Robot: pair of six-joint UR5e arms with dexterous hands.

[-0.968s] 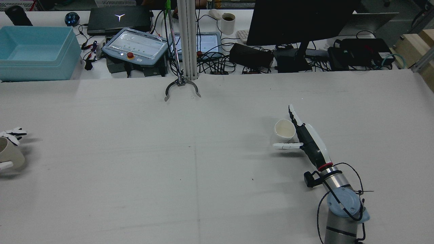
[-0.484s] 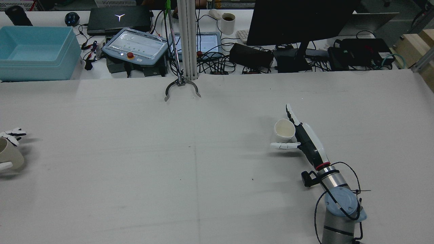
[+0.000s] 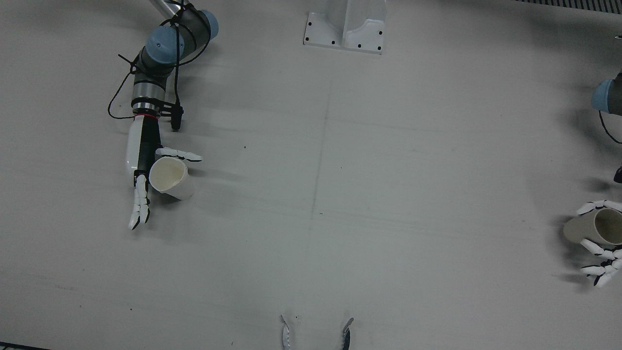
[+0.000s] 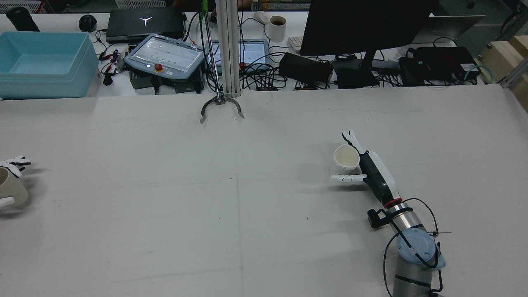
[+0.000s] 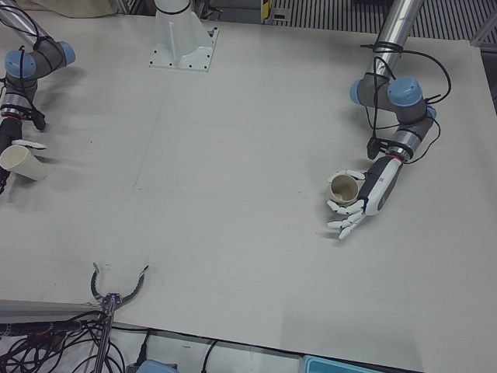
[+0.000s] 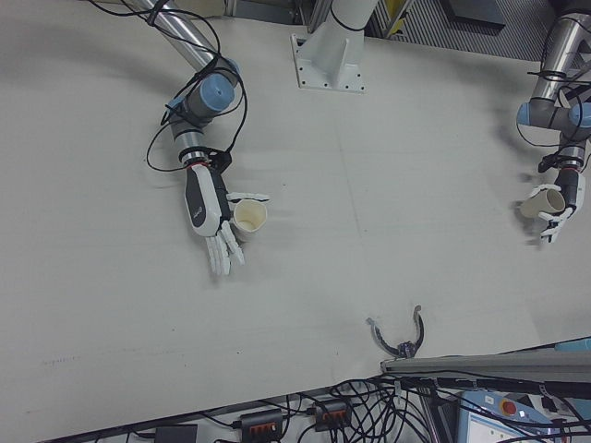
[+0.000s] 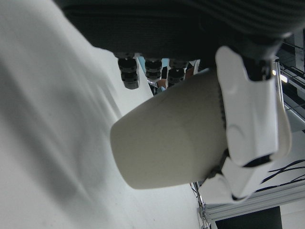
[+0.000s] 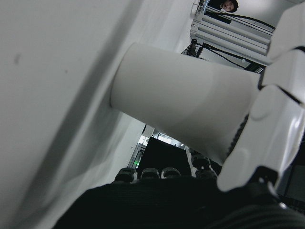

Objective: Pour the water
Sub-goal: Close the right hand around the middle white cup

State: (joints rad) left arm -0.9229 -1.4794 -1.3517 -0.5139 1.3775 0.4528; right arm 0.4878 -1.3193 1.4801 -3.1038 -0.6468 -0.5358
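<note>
A white paper cup stands on the table beside the palm of my right hand. The thumb lies against its wall, and the fingers stretch nearly straight past it; the right hand is open. In the rear view this cup sits left of the right hand. In the right hand view the cup's base touches the table. At the table's other side my left hand is shut on a beige cup, thumb on one side and fingers on the other. In the left hand view this cup hangs slightly off the surface.
A metal grabber claw lies at the middle of the table's far edge. The white mast base is bolted down between the arms. Beyond the table are a blue bin, a teach pendant and a monitor.
The right hand's fingers have drawn in a little toward the white cup, and its wrist shifted slightly. The left hand with the beige cup drifted slightly toward the rear view's left edge.
</note>
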